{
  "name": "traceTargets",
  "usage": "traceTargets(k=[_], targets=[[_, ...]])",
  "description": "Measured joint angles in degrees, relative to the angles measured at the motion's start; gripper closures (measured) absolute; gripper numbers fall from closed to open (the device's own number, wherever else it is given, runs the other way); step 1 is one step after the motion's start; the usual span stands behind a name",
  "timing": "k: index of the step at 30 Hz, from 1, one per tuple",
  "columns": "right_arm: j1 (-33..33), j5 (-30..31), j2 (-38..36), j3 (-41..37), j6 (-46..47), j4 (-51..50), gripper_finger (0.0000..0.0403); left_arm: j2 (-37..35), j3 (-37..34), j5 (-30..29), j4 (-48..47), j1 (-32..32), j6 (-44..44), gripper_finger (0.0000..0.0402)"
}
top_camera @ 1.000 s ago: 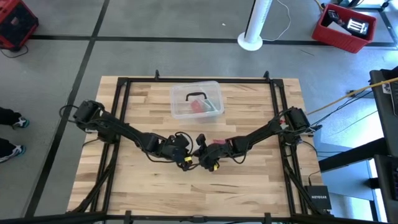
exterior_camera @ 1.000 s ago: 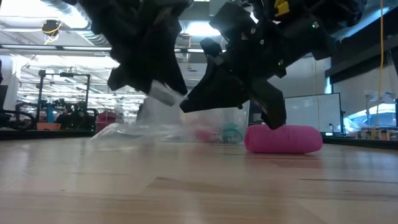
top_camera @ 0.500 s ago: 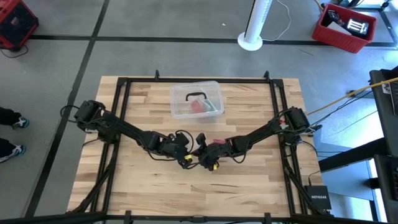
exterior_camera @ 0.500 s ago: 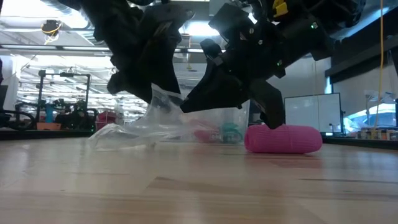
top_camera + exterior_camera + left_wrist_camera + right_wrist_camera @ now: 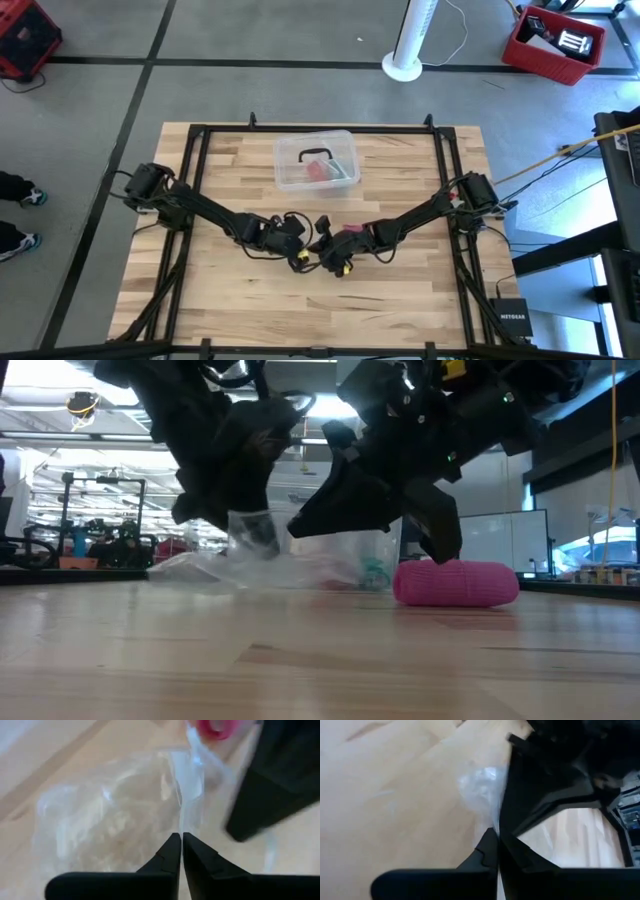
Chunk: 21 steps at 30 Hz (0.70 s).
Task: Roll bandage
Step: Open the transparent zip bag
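Note:
The bandage is a small pink roll (image 5: 456, 582) lying on its side on the table, also seen in the high view (image 5: 350, 231) beside my right arm. A crumpled clear plastic wrapper (image 5: 240, 560) lies to its left at mid-table. My left gripper (image 5: 181, 836) and my right gripper (image 5: 496, 831) meet there, tips close together (image 5: 312, 252), and both are shut on the wrapper. Neither touches the roll. My left gripper pinches a thin edge of the clear wrapper (image 5: 180, 822) between its two fingertips, slanting down from the table's left. The rest of the wrapper (image 5: 110, 815) spreads crumpled beyond the fingers, its lower part on the table (image 5: 185, 568). My right gripper pinches a tapering bit of the clear wrapper (image 5: 492, 820) between its fingertips, coming from the table's right. The left arm (image 5: 555, 770) stands right behind the place, and how many layers are held cannot be told.
A clear plastic box (image 5: 316, 160) with pink and green contents stands toward the table's far edge, behind both grippers. A black frame (image 5: 190, 180) runs along the table's sides. Bare wood (image 5: 300, 310) lies toward the near edge.
My left gripper has shut on the wrapper, after standing open over it. The wrapper's upper part was drawn up into a peak and now sits lower and bunched at the fingers. The right gripper and the pink roll have kept still.

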Motion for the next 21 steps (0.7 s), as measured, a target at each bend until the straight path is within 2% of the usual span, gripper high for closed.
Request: traceTargets(k=[4,10,12,17,21], targets=[[0.0,-2.04,0.0,0.02,4.06,-0.25,0.04,-0.42,1.23,-3.6,-7.3,-0.41,-2.04,0.0398],[-0.01,-4.34,0.0,0.02,7.13,-2.5,0.04,-1.18,6.17,-16.24,-14.49,-2.9,-2.04,0.04],[-0.02,-5.33,-0.02,0.02,8.68,-2.84,0.04,-1.18,7.6,-19.42,-14.24,-3.76,1.01,0.04],[-0.02,-5.36,-0.04,0.02,10.33,-2.74,0.04,-1.27,9.05,-19.25,-8.8,-6.16,12.53,0.04],[-0.02,-5.04,-0.04,0.02,10.82,-1.45,0.04,-1.27,9.07,-16.83,-7.29,-7.51,15.5,0.0401]])
